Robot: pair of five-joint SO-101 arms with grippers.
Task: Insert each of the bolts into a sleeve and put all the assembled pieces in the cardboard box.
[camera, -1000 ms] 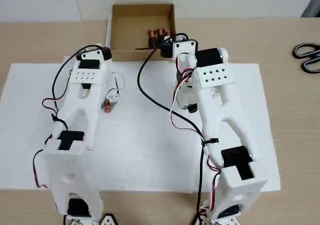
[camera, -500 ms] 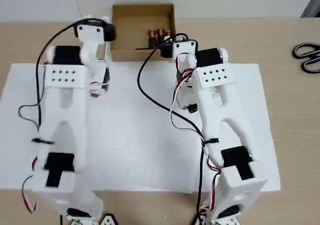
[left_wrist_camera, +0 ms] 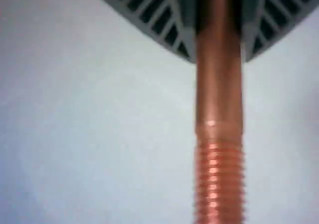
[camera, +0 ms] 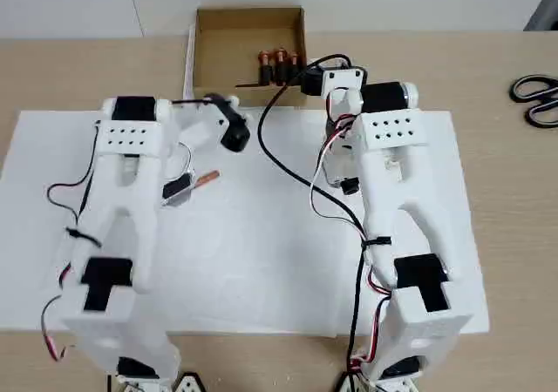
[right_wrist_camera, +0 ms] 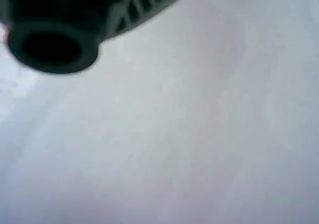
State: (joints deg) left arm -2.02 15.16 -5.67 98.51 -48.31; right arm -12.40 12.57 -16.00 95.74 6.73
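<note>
While the left gripper (left_wrist_camera: 218,7) clamps a bolt (left_wrist_camera: 218,134), the right gripper (right_wrist_camera: 104,15) seemingly grips a sleeve (right_wrist_camera: 50,47) (scissors (camera: 534,98) lie far right).

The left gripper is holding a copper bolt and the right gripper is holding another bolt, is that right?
The left gripper holds a copper bolt, but the right gripper holds a black sleeve, not a bolt; the right wrist view shows its hollow end.
</note>
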